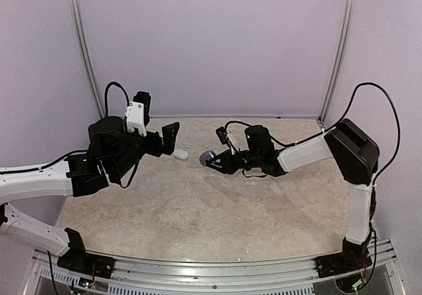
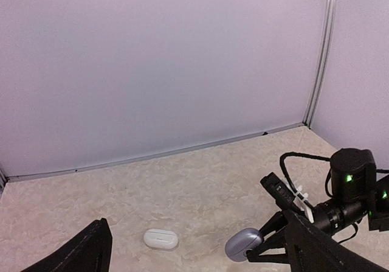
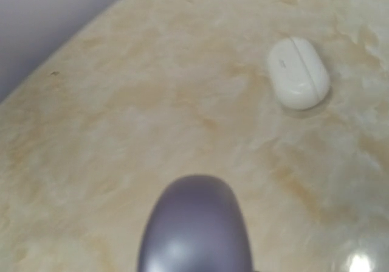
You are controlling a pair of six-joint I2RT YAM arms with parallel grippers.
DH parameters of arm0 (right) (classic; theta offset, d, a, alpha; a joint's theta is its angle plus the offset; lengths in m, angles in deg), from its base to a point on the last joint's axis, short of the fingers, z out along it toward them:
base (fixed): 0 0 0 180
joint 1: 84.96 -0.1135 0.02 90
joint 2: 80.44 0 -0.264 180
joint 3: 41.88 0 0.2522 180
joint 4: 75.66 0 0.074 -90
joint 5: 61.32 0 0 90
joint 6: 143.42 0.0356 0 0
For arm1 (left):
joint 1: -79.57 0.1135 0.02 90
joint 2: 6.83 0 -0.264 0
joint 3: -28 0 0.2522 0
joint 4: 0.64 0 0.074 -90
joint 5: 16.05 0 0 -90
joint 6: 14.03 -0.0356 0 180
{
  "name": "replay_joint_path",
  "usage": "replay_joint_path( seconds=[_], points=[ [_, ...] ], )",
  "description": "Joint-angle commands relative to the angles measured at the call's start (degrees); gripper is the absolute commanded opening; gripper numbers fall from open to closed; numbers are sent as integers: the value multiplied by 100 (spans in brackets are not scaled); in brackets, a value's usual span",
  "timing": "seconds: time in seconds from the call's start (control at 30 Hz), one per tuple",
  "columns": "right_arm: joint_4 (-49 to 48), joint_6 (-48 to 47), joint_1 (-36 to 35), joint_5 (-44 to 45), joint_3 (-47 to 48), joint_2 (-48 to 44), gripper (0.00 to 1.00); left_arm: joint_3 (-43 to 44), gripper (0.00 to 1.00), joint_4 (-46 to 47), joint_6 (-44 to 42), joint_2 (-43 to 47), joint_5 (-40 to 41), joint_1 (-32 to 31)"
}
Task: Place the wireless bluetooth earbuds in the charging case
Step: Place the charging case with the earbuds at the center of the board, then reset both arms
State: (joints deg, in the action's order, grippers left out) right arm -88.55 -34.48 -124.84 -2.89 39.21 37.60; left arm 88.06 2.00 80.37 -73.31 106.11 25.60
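From above, your right gripper is clamping the purple-grey case mid-surface, open room lying all round, walls well apart. The left wrist is showing your left gripper spread wide, the white case lying near. The right wrist is showing both cases closed, contents hidden.

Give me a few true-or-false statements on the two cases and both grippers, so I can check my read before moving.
1. The right gripper is shut on the purple-grey case. True.
2. The white case lies open on the table. False: its lid is shut.
3. The left gripper holds the white case. False: its fingers are spread wide and the case lies free on the table.
4. The two cases are apart, with bare table between them. True.
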Motion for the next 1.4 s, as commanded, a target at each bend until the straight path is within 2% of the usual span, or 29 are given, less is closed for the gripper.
replay_joint_path(
  seconds=[0.0,0.33,0.47,0.7,0.97,1.2,1.37],
  points=[
    [775,-25,66,-207,993,749,4,-134,99,-262,703,254,156,101],
    [1473,37,283,-57,2438,1860,17,-517,99,-277,791,654,67,344],
    [1515,105,373,-6,2497,1917,31,-608,99,-262,914,706,-114,555],
    [1564,-92,545,177,2039,1391,58,-455,99,-329,1101,729,-621,934],
    [1332,-233,868,315,1032,306,72,108,99,-821,1363,222,-959,1131],
    [1250,-545,1177,718,-223,-1452,98,607,99,-1145,1600,-277,-1706,1465],
    [1287,-651,1309,1176,-1073,-2771,100,827,99,-1341,1928,-617,-2107,1792]
  ],
)
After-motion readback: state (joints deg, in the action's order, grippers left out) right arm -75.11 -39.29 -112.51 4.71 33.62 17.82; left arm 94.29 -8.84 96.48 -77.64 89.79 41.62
